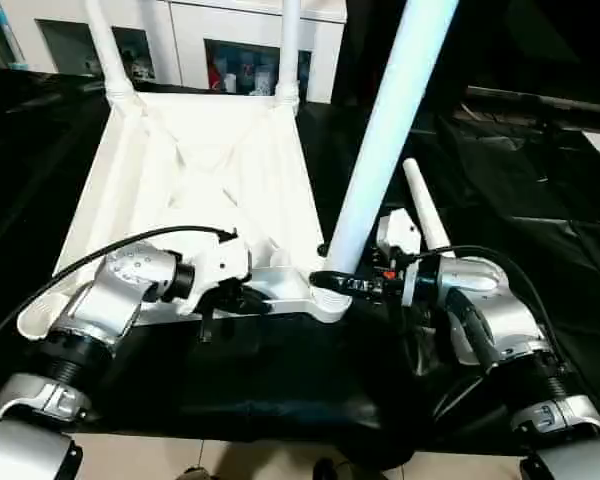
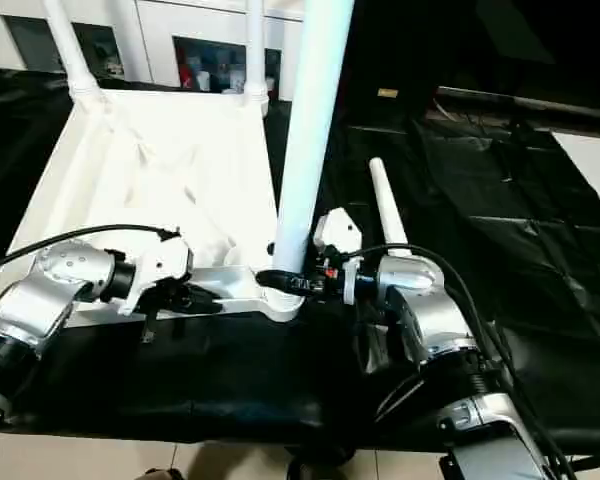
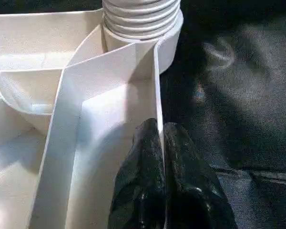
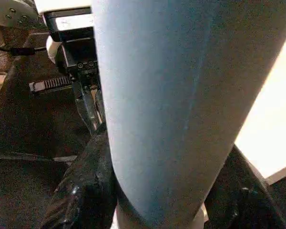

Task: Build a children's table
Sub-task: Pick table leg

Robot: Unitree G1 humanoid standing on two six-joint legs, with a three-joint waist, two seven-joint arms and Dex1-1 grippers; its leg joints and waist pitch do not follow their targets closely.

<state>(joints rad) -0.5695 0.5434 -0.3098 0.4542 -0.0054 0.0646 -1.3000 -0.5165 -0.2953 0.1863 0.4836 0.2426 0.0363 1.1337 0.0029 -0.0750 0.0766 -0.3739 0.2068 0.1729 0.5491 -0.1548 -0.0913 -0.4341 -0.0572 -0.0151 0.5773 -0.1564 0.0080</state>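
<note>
The children's table top [image 1: 200,170] lies upside down on a black sheet, ribbed underside up. Two white legs [image 1: 105,45] [image 1: 288,50] stand in its far corner sockets. A third leg [image 1: 385,130] stands tilted in the near right corner socket [image 1: 325,300]. My right gripper [image 1: 332,283] is shut around that leg just above the socket, with a finger [image 4: 86,191] on each side of the leg [image 4: 171,95]. My left gripper [image 1: 242,300] is shut on the top's near rim [image 3: 157,95], which is pinched between its fingers [image 3: 148,181]. Another leg [image 1: 425,215] lies loose on the sheet behind my right wrist.
The black sheet [image 1: 540,200] covers the work surface all round the top. White cabinets [image 1: 200,40] stand at the back. Pale floor [image 1: 230,460] shows along the near edge below my forearms.
</note>
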